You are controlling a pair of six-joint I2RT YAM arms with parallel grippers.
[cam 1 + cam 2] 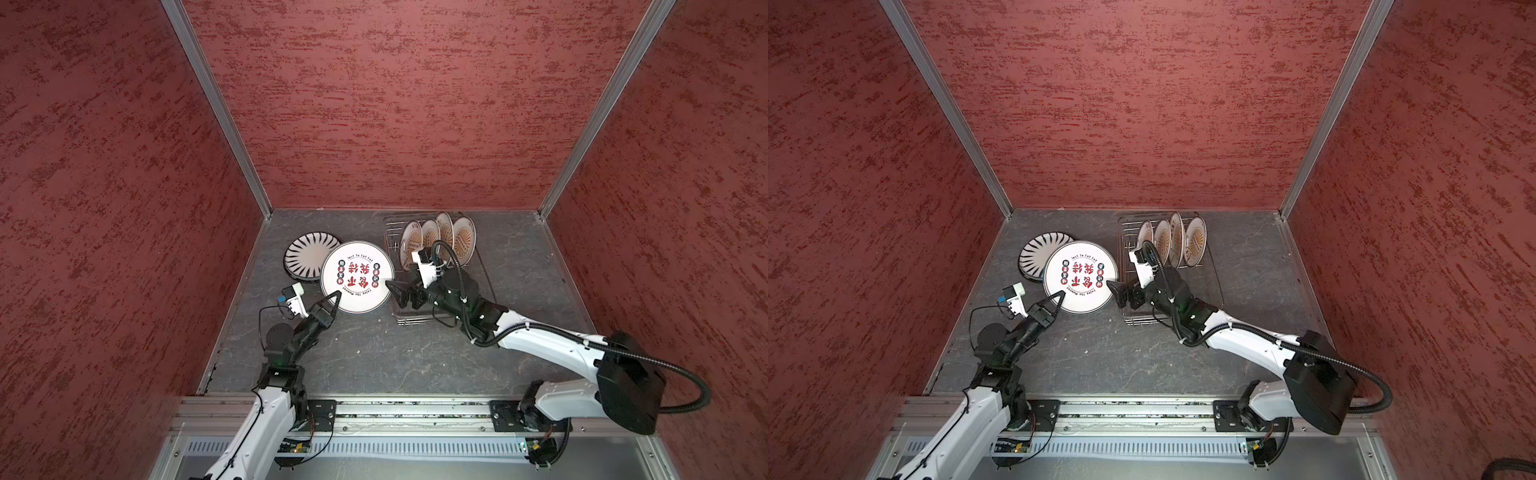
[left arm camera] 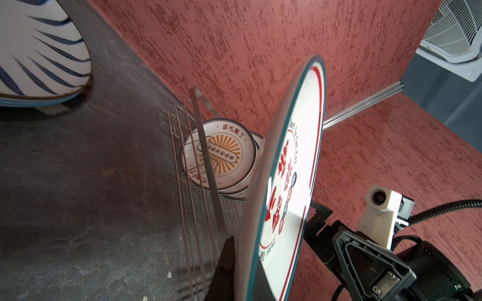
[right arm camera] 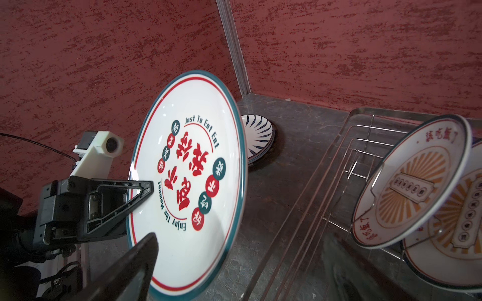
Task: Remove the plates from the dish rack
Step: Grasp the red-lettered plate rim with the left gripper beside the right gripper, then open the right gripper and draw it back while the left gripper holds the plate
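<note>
A white plate with red characters (image 1: 357, 276) (image 1: 1080, 276) (image 3: 187, 182) hangs above the table between the striped plate and the dish rack. My left gripper (image 1: 337, 296) (image 1: 1061, 295) (image 2: 242, 273) is shut on its near rim. My right gripper (image 1: 390, 286) (image 1: 1113, 286) (image 3: 240, 268) stands open at the opposite rim, one finger over the plate's face. Several orange sunburst plates (image 1: 440, 239) (image 1: 1175, 241) (image 2: 221, 153) (image 3: 412, 187) stand upright at the far end of the silver wire dish rack (image 1: 415, 320) (image 1: 1212, 282) (image 2: 193, 182) (image 3: 313, 208).
A black-striped plate (image 1: 309, 253) (image 1: 1044, 253) (image 2: 39, 52) (image 3: 257, 135) lies flat on the table at the far left, partly under the held plate in both top views. Red walls close in on three sides. The right arm reaches over the rack's near half.
</note>
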